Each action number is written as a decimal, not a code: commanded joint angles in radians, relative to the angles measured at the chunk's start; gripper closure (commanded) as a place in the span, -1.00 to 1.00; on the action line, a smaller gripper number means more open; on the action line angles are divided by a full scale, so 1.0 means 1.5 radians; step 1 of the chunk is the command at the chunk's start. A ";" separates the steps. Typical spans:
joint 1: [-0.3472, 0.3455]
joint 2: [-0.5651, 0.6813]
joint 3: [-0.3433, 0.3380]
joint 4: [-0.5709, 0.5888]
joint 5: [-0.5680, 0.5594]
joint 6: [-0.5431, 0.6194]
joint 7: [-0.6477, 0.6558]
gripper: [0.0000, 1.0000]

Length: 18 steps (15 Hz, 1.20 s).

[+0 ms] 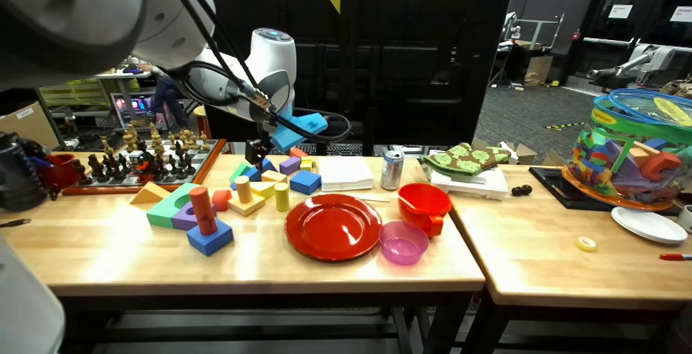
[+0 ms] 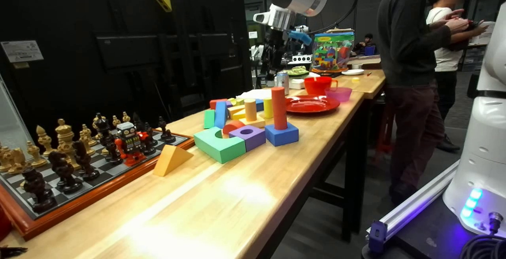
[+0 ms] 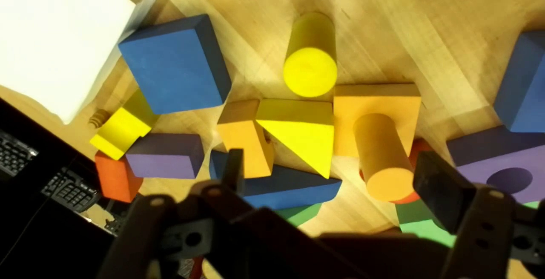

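My gripper (image 3: 334, 176) is open and empty in the wrist view, above a cluster of foam blocks. It shows above the table in both exterior views (image 1: 258, 153) (image 2: 274, 59). Between its fingers in the wrist view are an orange cylinder (image 3: 390, 183) standing on an orange square block (image 3: 345, 121), a yellow triangular block (image 3: 308, 140) and a long blue block (image 3: 294, 196). An orange block (image 3: 247, 151) lies by the left finger. A yellow cylinder (image 3: 310, 71) stands apart. A blue square block (image 3: 174, 70) and a purple block (image 3: 164, 166) lie to the left.
A red plate (image 1: 333, 228), red cup (image 1: 424, 202), pink bowl (image 1: 403, 246), can (image 1: 392, 170) and paper stack (image 1: 345, 173) stand on the table. A red cylinder (image 1: 202, 211) stands on a blue block (image 1: 211, 240). A chessboard (image 1: 208, 162) with pieces is at the far side.
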 commanded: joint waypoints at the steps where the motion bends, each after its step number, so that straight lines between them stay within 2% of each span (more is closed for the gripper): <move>1: -0.031 0.021 0.017 0.048 -0.024 -0.084 0.033 -1.00; 3: -0.038 0.022 0.023 0.055 -0.031 -0.103 0.034 -1.00; 7: -0.043 0.032 0.031 0.063 -0.021 -0.093 0.000 -1.00; 16: -0.043 0.062 0.049 0.039 -0.141 -0.023 0.064 -1.00; 18: -0.045 0.062 0.055 0.029 -0.142 -0.003 0.054 -1.00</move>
